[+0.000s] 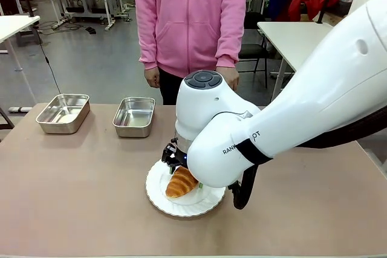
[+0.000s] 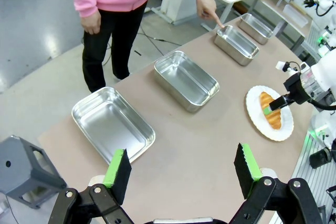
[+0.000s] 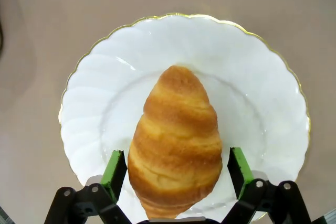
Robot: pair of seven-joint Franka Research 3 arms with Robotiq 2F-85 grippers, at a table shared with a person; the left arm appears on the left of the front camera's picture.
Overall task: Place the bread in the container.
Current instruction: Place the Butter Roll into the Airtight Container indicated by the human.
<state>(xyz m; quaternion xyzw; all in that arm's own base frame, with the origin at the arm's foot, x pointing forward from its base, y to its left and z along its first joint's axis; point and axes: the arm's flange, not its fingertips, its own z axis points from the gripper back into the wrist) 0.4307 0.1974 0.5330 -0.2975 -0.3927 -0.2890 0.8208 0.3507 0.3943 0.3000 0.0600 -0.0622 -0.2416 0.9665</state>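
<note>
The bread (image 3: pixel 176 135), a golden-brown croissant, lies on a round white plate (image 3: pixel 262 93) near the table's front edge. My right gripper (image 3: pixel 173 174) is open and down over it, one green pad close to each side of the wide end. From the front, the bread (image 1: pixel 181 182) pokes out under the right gripper (image 1: pixel 181 174). Several steel containers stand in a row along the far edge; a person's finger (image 2: pixel 214 20) points at one container (image 2: pixel 236 41). My left gripper (image 2: pixel 181 174) hangs open and empty above the table's left end.
Two pans (image 1: pixel 62 113) (image 1: pixel 134 116) sit at the far left in the front view. A person in a pink hoodie (image 1: pixel 190 16) stands at the far side. My right arm's white body (image 1: pixel 290 113) covers the table's right half. A grey stool (image 2: pixel 21 174) stands off the left end.
</note>
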